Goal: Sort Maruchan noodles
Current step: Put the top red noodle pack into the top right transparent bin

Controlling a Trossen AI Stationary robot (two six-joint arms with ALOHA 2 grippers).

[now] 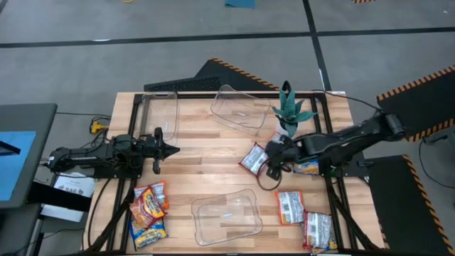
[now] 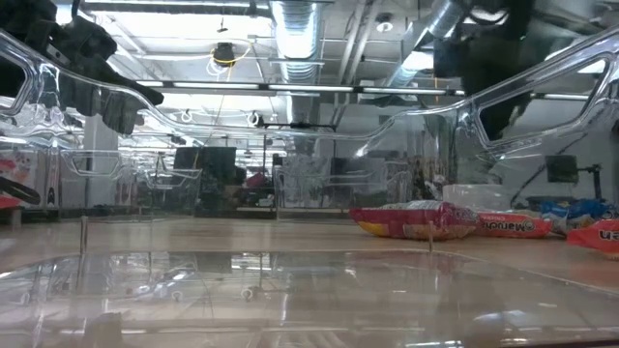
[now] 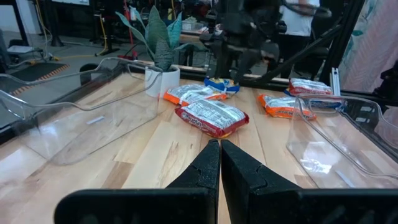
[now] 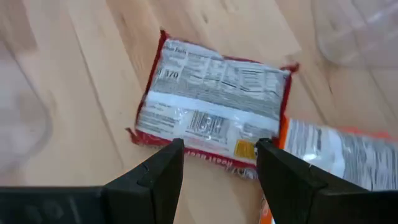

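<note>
The noodle packets lie flat on the wooden table. A red packet (image 4: 214,112) lies printed back up, with an orange one (image 4: 339,155) beside it. My right gripper (image 4: 217,168) is open and hovers just above the red packet (image 1: 254,158), one finger on either side of its edge, touching nothing. More packets lie near the right edge (image 1: 290,206) (image 1: 318,231), and a cluster lies at the near left (image 1: 148,213). My left gripper (image 1: 170,149) waits shut at the table's left; its fingers (image 3: 219,168) point toward the red packet (image 3: 211,117).
Three clear plastic bins stand on the table: one at the far left (image 1: 160,114), one at the far middle (image 1: 242,108), and one at the near middle (image 1: 226,219). A small potted plant (image 1: 290,110) stands just beyond the right gripper. Bare wood lies between the two grippers.
</note>
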